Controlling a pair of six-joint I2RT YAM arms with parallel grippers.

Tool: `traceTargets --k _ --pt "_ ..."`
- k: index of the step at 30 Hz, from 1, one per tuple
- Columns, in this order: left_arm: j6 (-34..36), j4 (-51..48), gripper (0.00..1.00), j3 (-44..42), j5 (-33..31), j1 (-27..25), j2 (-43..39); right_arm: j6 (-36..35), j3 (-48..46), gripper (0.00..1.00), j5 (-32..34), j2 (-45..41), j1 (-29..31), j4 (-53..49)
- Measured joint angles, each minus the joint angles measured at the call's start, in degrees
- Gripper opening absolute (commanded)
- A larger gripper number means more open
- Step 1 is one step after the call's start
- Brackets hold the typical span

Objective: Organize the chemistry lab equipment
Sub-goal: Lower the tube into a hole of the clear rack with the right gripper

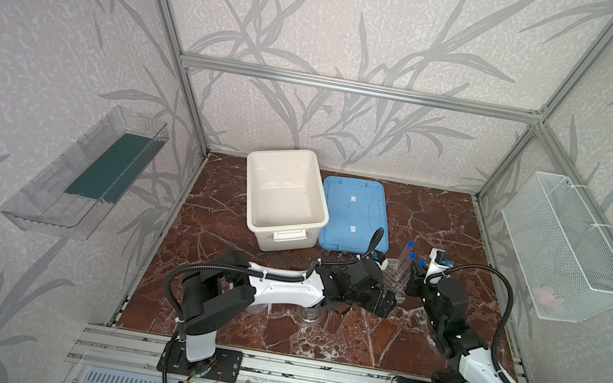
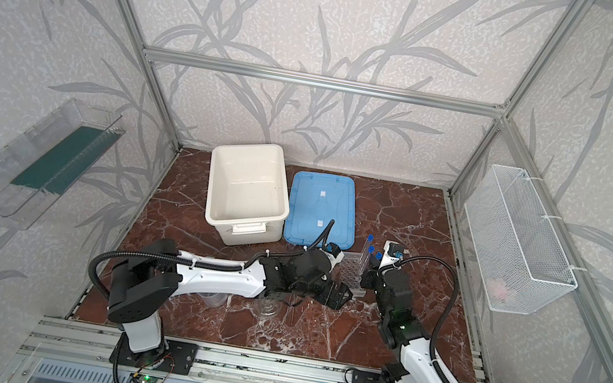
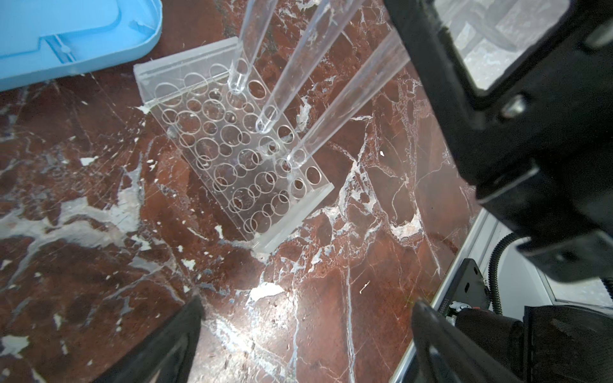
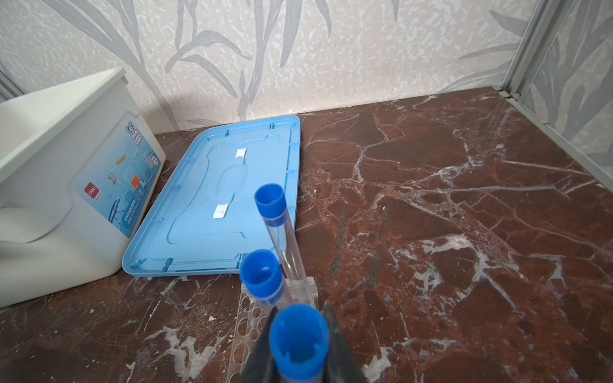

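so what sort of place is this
Likely a robot test cell staged as a chemistry bench: a metal frame with papered walls around a marble-look tabletop, and capped tubes in a clear rack.

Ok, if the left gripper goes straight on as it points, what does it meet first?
Most likely the near end of the clear test tube rack; depth is unclear, so the open left gripper may touch the marble tabletop first.

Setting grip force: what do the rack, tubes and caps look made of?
The rack looks like clear acrylic: flat rigid sheets, frosted cut edges. The tubes are clear, glossy, thin-walled; glass or plastic, can't tell. The caps look like opaque blue moulded plastic, satin sheen, notched rims.
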Motion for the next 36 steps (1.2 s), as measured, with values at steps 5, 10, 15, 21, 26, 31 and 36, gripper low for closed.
traceTargets --k 5,10,15,21,26,31,36 --pt "-0.02 0.11 0.99 -0.28 -0.02 0.33 -0.02 0.72 -0.79 0.24 0.63 0.63 0.72 -0.13" --pt "-0.02 0.15 0.99 -0.28 0.0 0.37 0.0 0.87 -0.85 0.24 3.85 1.33 2.97 -0.13" --pt "-0.02 0.13 0.99 -0.33 -0.02 0.42 0.0 0.09 -0.85 0.24 9.14 4.5 7.34 0.68" --pt "-0.02 0.11 0.99 -0.81 -0.02 0.72 -0.02 -1.29 -0.85 0.29 14.75 6.75 10.99 1.97" --pt "-0.02 0.15 0.99 -0.81 -0.02 0.74 -0.02 -1.31 -0.85 0.58 17.0 5.49 11.08 1.86" --pt "0.09 -0.44 0.99 -0.79 -0.24 1.01 -1.79 -0.04 -0.28 0.9 18.1 -1.73 11.08 -4.0" --pt "1.62 -6.21 0.99 2.89 -1.73 1.38 -5.53 1.62 2.14 0.99 18.1 -12.72 11.06 -14.34"
